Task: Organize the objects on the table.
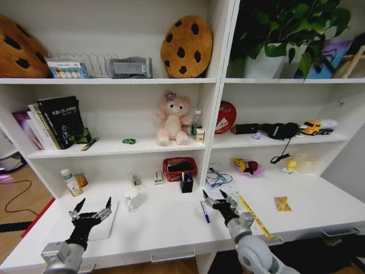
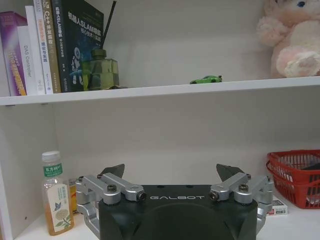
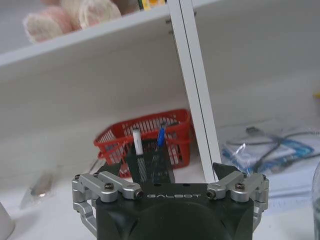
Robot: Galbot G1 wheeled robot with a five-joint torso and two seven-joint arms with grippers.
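Head view has your right gripper point(image 1: 214, 196) spread open, empty, above the blue pen point(image 1: 204, 212) near the table's point(image 1: 165, 225) front edge. Left gripper point(image 1: 92, 206) gapes open too, over what looks like a laptop point(image 1: 105, 227) toward the left end.

1. We face a white shelving unit point(image 1: 114, 81) whose two bays are split by a vertical divider point(image 1: 219, 85) running from 12 o'clock down toward the centre.
2. At 11 o'clock, the top shelf carries a wire rack point(image 1: 91, 64) and a cookie-shaped cushion point(image 1: 186, 47).
3. At 1 o'clock stands a leafy potted plant point(image 1: 285, 34) in a white pot.
4. The middle shelf holds upright books point(image 1: 54, 123) at 9 o'clock and a pink plush bear point(image 1: 173, 119) near the centre.
5. At 8 o'clock we see wooden floor point(image 1: 17, 205) with a dark cable across it.
6. The light is even and bright.
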